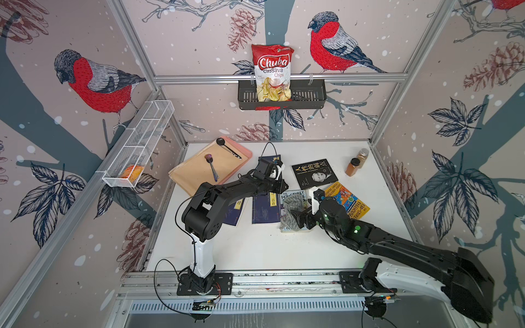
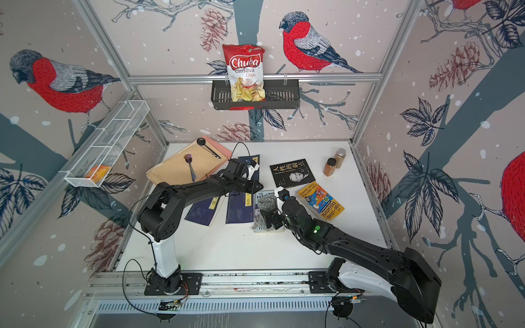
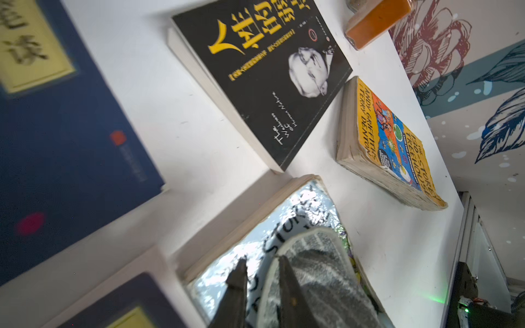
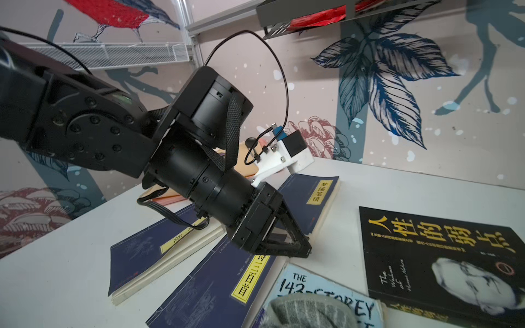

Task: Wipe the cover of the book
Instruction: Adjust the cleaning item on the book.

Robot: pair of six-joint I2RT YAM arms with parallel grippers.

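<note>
While right jaws gape above cloth (image 1: 291,203), left jaws barely part amid six books (image 1: 311,173).

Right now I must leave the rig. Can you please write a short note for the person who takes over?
Left claw: nearly closed, tips by the far edge of the 143-Storey book. I cannot tell if it pinches anything.
Right claw: open over the grey cloth, not gripping it.
Things: the cloth lies crumpled on the book's cover, and the book lies flat on the white table.
Done: how much is wiped cannot be seen.
Left: probably grip the cloth and wipe the cover.
</note>
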